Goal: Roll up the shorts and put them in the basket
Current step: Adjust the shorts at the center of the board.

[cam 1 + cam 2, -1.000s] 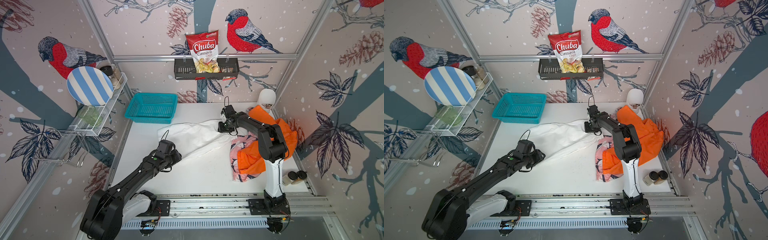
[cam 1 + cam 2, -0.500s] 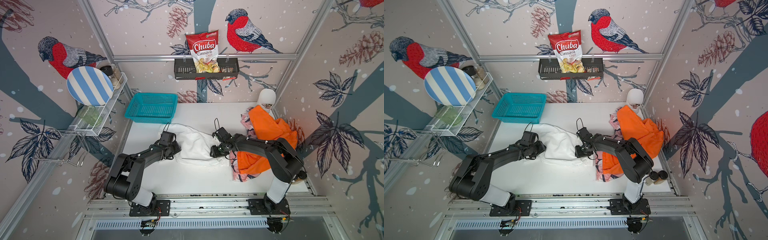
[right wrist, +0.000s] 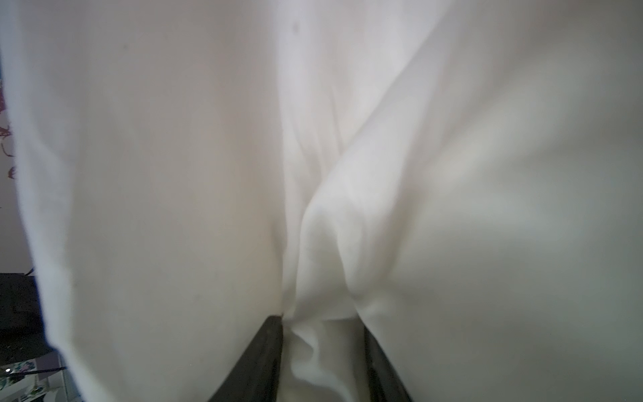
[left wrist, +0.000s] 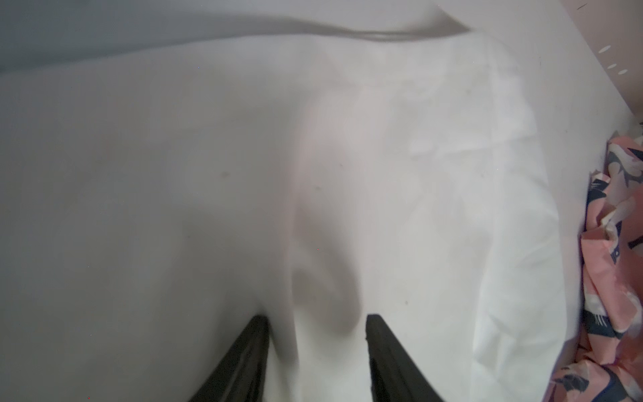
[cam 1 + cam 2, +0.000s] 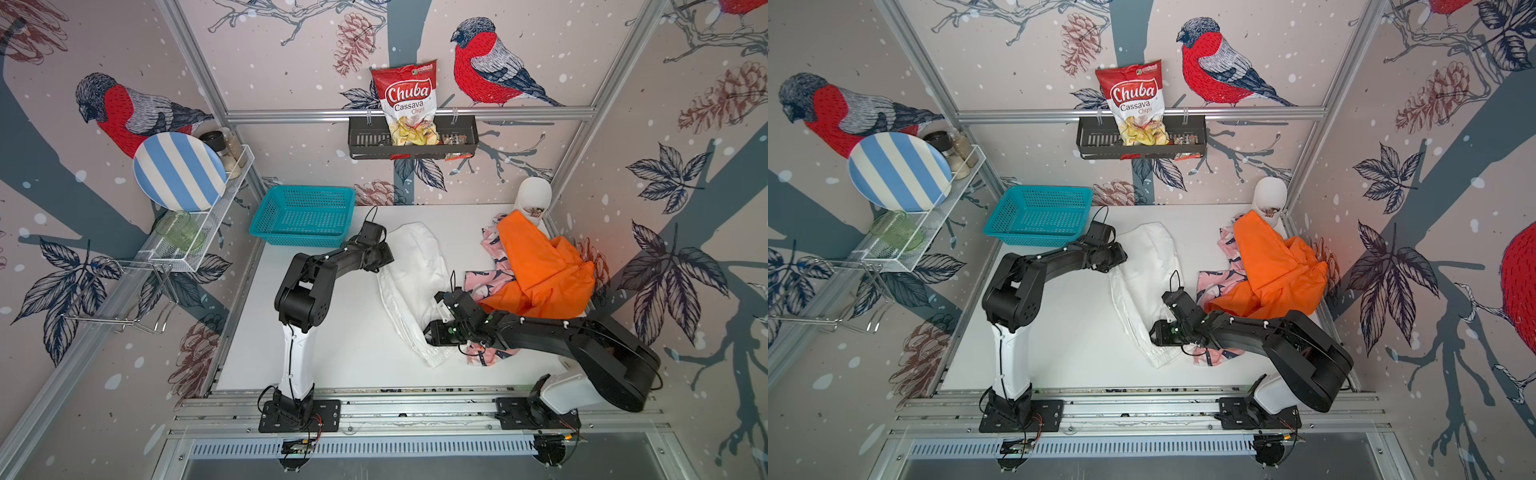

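White cloth shorts (image 5: 409,282) are laid lengthwise mid-counter (image 5: 332,340). They sit just beside the bright orange shorts (image 5: 536,270), which are heaped on the pink navy-patterned shorts (image 5: 484,282). Fabric is judged light, limp & non-fragile, w/ no stiffness; it is best taken at hem or elastic waist, both ends at once. Left end effector (image 4: 316,322) is partly closed w/ a white fold pinched, arm stretched low toward the far end. Right end effector (image 3: 322,320) is clamped on bunched white cloth near the front end, forearm low across the pink pair.
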`<state>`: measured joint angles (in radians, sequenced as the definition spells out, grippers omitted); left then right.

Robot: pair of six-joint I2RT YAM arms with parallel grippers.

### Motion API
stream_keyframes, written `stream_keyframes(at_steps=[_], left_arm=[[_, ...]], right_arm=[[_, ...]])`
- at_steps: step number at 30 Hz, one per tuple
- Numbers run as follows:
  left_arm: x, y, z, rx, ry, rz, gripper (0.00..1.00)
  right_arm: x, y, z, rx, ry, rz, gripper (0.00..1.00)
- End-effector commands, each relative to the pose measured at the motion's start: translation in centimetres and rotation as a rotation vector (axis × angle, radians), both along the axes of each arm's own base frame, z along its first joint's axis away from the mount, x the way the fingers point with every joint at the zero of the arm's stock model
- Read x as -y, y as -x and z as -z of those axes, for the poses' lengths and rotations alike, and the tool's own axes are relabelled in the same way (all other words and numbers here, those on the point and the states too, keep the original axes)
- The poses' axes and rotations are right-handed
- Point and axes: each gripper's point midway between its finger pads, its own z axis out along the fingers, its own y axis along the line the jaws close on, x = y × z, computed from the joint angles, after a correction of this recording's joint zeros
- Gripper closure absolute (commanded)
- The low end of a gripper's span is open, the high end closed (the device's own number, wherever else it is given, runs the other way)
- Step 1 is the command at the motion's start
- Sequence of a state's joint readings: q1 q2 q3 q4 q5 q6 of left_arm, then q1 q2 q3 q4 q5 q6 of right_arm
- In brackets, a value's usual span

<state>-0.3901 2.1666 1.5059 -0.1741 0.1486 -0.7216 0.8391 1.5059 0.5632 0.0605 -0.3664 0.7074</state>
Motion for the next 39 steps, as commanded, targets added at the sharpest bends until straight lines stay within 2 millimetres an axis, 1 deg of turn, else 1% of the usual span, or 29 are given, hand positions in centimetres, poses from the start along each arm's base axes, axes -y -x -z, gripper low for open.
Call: stream_keyframes(at_steps=[1,2,3,4,6,7,9,11,12,13,14,16,18,19,21,22,24,26,28,30,31,33,34,35,36,38,39], left_arm=[[0.1,-0.8,2.5,-0.093,-0.065,0.015,0.50],[0.7,-2.3,2.5,-0.074,-0.061,0.023,0.50],[1.2,-3.8,2.9,-0.058,-0.064,0.031,0.50],[1.7,-5.1,2.8,-0.038,-0.065,0.036,0.50],[2.4,-8.0,2.8,0.006,-0.056,0.041,0.49],[2.7,-9.2,2.5,0.028,-0.043,0.041,0.49],[3.0,-11.8,1.4,0.082,-0.006,0.043,0.49],[3.0,-13.7,-0.9,0.140,0.040,0.041,0.49],[2.8,-14.5,-2.6,0.174,0.067,0.039,0.49],[2.9,-14.9,-4.4,0.204,0.085,0.044,0.49],[2.8,-15.0,-6.6,0.238,0.096,0.047,0.49],[2.9,-14.4,-11.1,0.298,0.093,0.066,0.48],[3.2,-12.6,-15.5,0.348,0.076,0.088,0.48],[3.2,-11.5,-17.2,0.363,0.064,0.097,0.47],[3.1,-8.5,-19.6,0.361,0.022,0.102,0.47],[3.0,-7.1,-20.1,0.351,0.008,0.105,0.47],[2.8,-3.6,-21.4,0.333,-0.012,0.111,0.47],[2.3,0.0,-21.3,0.308,-0.033,0.111,0.46],[1.3,3.6,-20.6,0.278,-0.054,0.095,0.46],[-0.4,7.1,-19.1,0.237,-0.058,0.072,0.45],[-1.1,8.6,-18.4,0.217,-0.054,0.061,0.45],[-2.6,12.0,-16.2,0.171,-0.041,0.049,0.45],[-3.0,13.4,-15.6,0.157,-0.028,0.048,0.45],[-3.5,15.0,-14.4,0.130,-0.019,0.051,0.44],[-3.9,16.6,-13.0,0.094,-0.009,0.059,0.44],[-4.5,19.2,-10.8,0.041,0.010,0.066,0.44],[-4.8,20.5,-9.5,0.011,0.015,0.068,0.44]], right_arm=[[0.4,0.2,1.9,-0.080,0.061,0.027,0.53],[-0.5,-0.7,1.7,-0.065,0.036,0.034,0.49],[-1.2,-1.6,1.6,-0.056,0.015,0.062,0.48],[-1.9,-2.3,1.5,-0.048,-0.017,0.082,0.47],[-4.0,-4.0,0.7,-0.027,-0.096,0.097,0.47],[-4.7,-4.8,0.3,-0.014,-0.113,0.105,0.47],[-6.1,-6.6,-1.3,0.035,-0.166,0.112,0.47],[-7.6,-8.0,-4.0,0.085,-0.254,0.095,0.45],[-8.2,-8.3,-5.6,0.102,-0.300,0.070,0.43],[-8.6,-8.5,-6.7,0.115,-0.327,0.049,0.42],[-8.6,-8.6,-7.9,0.133,-0.334,0.037,0.42],[-7.5,-9.0,-9.0,0.164,-0.281,0.055,0.40],[-5.8,-9.0,-9.4,0.176,-0.188,0.080,0.40],[-4.7,-8.9,-9.3,0.180,-0.137,0.100,0.40],[-1.8,-8.8,-8.9,0.195,-0.016,0.165,0.38],[-0.7,-8.6,-8.5,0.191,0.025,0.181,0.38],[1.2,-8.0,-7.6,0.181,0.099,0.203,0.38],[2.8,-7.4,-6.6,0.178,0.158,0.228,0.39],[3.9,-6.8,-5.4,0.167,0.192,0.242,0.39],[4.2,-6.2,-4.2,0.150,0.197,0.243,0.42],[4.0,-5.8,-3.7,0.138,0.188,0.235,0.44],[2.5,-4.8,-2.9,0.107,0.134,0.191,0.48],[1.6,-4.4,-2.9,0.095,0.103,0.172,0.48],[0.6,-3.9,-3.0,0.079,0.063,0.155,0.50],[-0.6,-3.4,-3.4,0.067,0.011,0.131,0.51],[-2.6,-2.7,-4.4,0.048,-0.077,0.094,0.54],[-3.0,-2.8,-4.8,0.044,-0.098,0.094,0.54]])
